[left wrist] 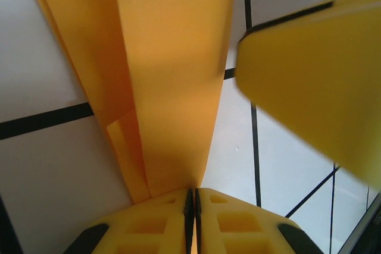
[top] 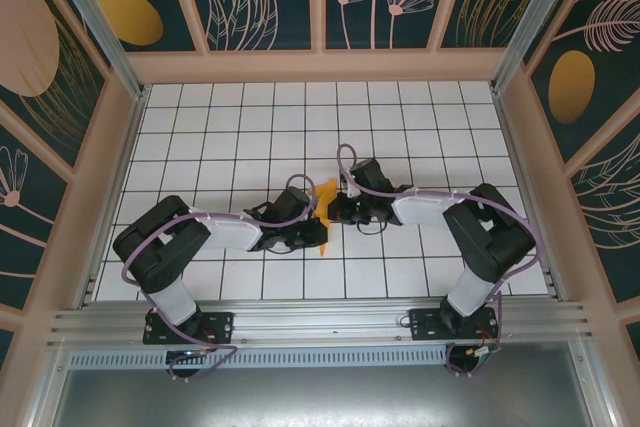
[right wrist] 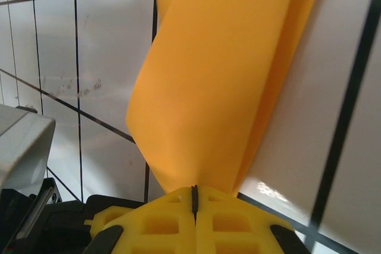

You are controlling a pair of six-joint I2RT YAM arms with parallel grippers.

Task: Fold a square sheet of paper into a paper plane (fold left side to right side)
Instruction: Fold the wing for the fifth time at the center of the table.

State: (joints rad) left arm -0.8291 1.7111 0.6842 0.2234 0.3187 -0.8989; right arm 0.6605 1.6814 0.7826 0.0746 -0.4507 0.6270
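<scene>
Item: orange paper [top: 326, 190], folded narrow, lifted over the middle of the tiled table [top: 200, 117]. Left gripper [left wrist: 191, 197] part open around an edge and right gripper [right wrist: 194, 191] clamped shut on an edge, probably to keep layers aligned for creasing.

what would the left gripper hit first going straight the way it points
The folded orange paper between the fingers of the left gripper itself; what comes beyond it can't be told, as depth is unclear.
</scene>
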